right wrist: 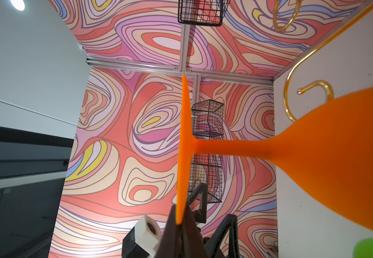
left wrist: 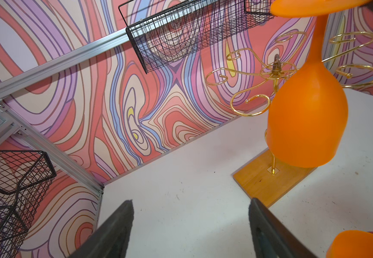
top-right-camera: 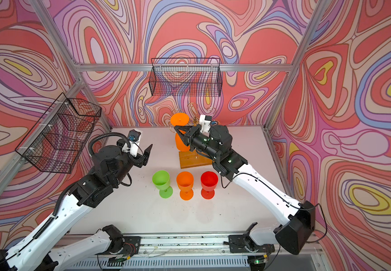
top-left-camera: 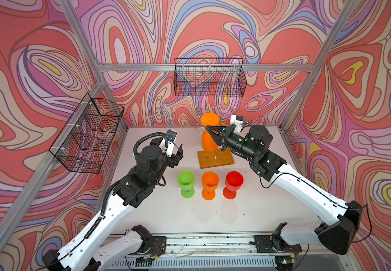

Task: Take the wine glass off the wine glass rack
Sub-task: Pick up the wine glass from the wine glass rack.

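Matt orange plastic wine glass, its foot edge pinched in the matt black right pincer. Beside the pincer is the wine glass rack of glossy gold wire. Below are its smooth wooden base and a scuffed matt white worktop.

A: Note the walls.
B: Swirl print on three sides: coral, lilac, blue, bits of yellow. Aluminium frame up the corners and across the back.
A: Fittings?
B: Two black mesh baskets. Back basket hangs on the crossbar; side basket, with compartments, on the left wall.
A: Underfoot?
B: White table, scuffed. Right wrist view: round lamp, lit, outside the booth.
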